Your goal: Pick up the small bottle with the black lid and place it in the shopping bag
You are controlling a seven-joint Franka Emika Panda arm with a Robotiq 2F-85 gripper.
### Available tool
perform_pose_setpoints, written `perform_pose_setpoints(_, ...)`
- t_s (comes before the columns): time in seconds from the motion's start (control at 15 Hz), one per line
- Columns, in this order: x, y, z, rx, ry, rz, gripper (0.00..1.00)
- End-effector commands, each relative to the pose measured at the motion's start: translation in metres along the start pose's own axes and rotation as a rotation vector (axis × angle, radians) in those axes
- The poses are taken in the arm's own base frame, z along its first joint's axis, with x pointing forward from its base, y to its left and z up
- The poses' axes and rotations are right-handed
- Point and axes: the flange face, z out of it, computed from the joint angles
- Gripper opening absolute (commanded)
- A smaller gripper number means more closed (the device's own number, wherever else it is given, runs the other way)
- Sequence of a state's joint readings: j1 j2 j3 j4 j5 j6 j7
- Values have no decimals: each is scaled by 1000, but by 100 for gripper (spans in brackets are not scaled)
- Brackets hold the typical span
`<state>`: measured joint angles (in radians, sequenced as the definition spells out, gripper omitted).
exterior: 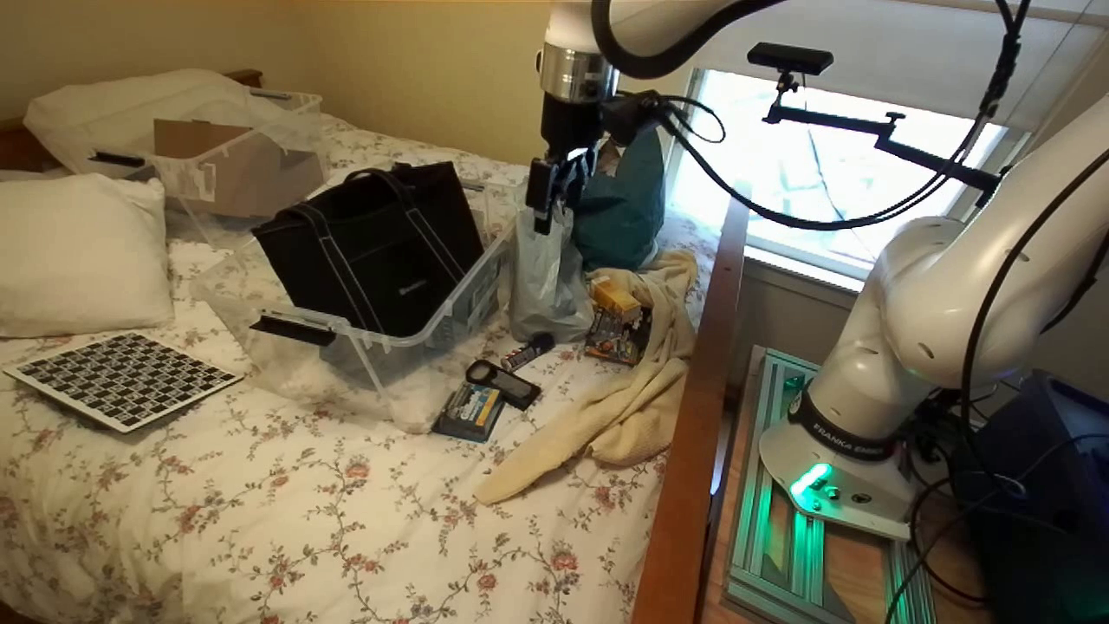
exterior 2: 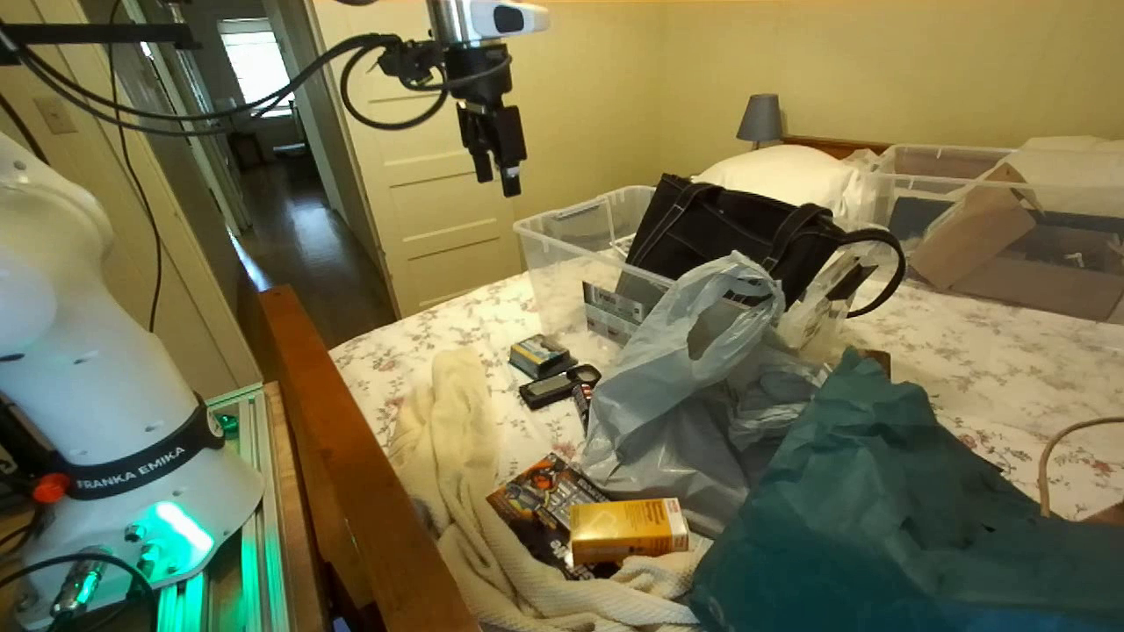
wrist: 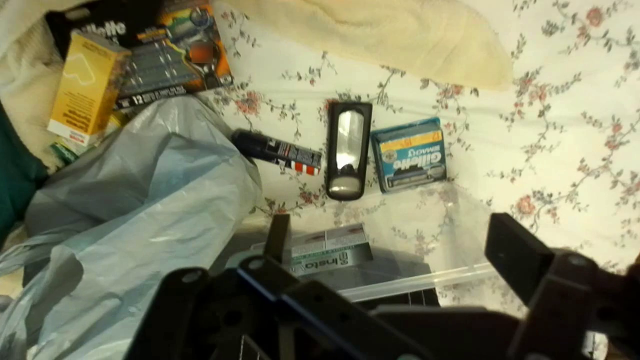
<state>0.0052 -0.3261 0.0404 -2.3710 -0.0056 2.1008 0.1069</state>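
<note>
The black two-fingered gripper (wrist: pixel 390 230) is hovering with jaws spread apart while the small dark cylindrical bottle with the black lid (wrist: pixel 276 151) is lying on the floral-cloth bed (exterior: pixel 346 537), between its brown wooden edge (exterior: pixel 697 416) and the boxy black fabric shopping bag (exterior: pixel 390 260).

- My gripper (wrist: pixel 390 227) reads as matt black, with a dull sheen along its edges.
- My arm's shell (exterior: pixel 953 295) is smooth, glossy white; the collar (exterior: pixel 576 76) is polished metal.
- I'd call the shopping bag (exterior: pixel 390 251) matt cloth with pale stitching.
- The small bottle (wrist: pixel 277 151) looks smooth and printed.
- The clear bin (exterior 2: pixel 555 272) is smooth, see-through plastic.
- The grey carrier bag (exterior 2: pixel 672 426) is thin, crinkled plastic with a soft gloss.
- The teal bag (exterior 2: pixel 869 527) is creased and matt; cloth or paper, I can't tell.
- The cream blanket (exterior 2: pixel 496 566) is rough knit, the bedspread (exterior: pixel 346 537) smoother printed cloth.
- The bed rail (exterior 2: pixel 360 465) is smooth wood.
</note>
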Motion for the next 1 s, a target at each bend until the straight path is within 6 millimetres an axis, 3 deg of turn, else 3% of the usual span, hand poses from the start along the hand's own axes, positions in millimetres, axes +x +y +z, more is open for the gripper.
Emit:
perform_pose_setpoints(0.0,8,-17,33,-17,100,20,100)
perform_pose_setpoints(0.53,-1,-26,108,40,43,35,100)
perform_pose_setpoints(0.6,2,-22,95,7,47,43,100)
perform_pose_setpoints(0.73,0,-24,107,14,33,38,100)
perform_pose_setpoints(0.93,0,-25,108,15,32,37,100)
